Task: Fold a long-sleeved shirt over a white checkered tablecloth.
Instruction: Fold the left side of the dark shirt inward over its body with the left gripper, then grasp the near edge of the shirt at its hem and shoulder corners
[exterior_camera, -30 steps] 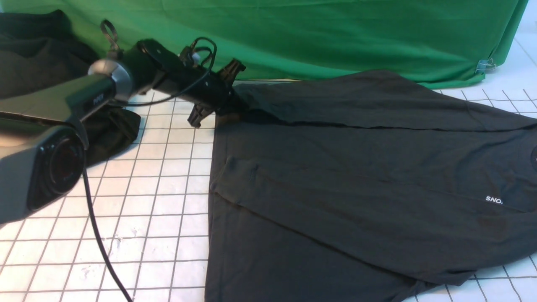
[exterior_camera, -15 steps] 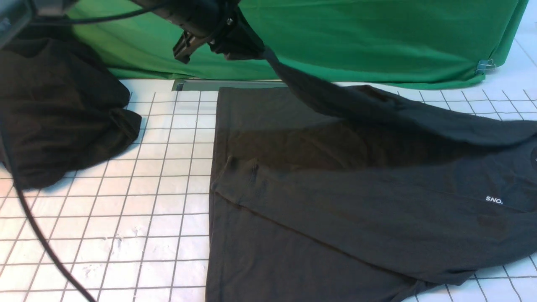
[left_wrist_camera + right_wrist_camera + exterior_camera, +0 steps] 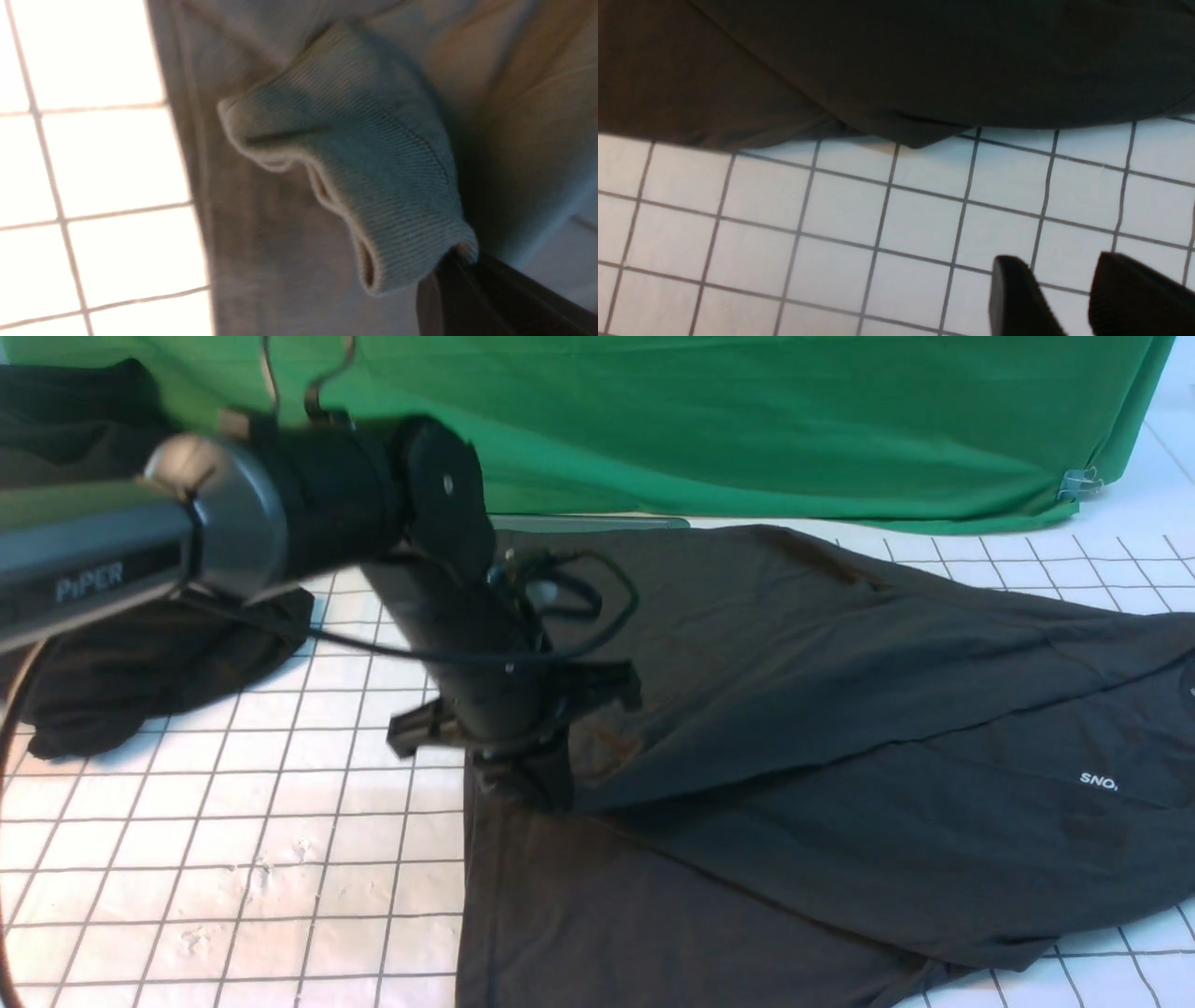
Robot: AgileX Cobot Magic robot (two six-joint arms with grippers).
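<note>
The dark charcoal long-sleeved shirt point(image 3: 840, 728) lies spread on the white checkered tablecloth point(image 3: 308, 859), its white "SNO" print point(image 3: 1098, 781) at the right edge. My left gripper point(image 3: 523, 775) points down over the shirt's left side, shut on the sleeve's ribbed cuff point(image 3: 373, 186). The sleeve point(image 3: 794, 644) runs folded across the body. In the left wrist view the cuff bunches out from the dark jaws. My right gripper point(image 3: 1064, 275) hovers open over bare tablecloth point(image 3: 831, 224), just off the shirt's hem point(image 3: 920, 140); it is outside the front view.
A deeper-black garment point(image 3: 140, 653) lies heaped at the left, behind my left arm point(image 3: 233, 523). A green cloth point(image 3: 747, 420) hangs along the back, clipped at its right corner point(image 3: 1081, 481).
My left gripper lifted the sleeve from the shirt's far-left corner, swung it high, then brought it down toward me onto the shirt's left middle. The sleeve now drapes across the body.
</note>
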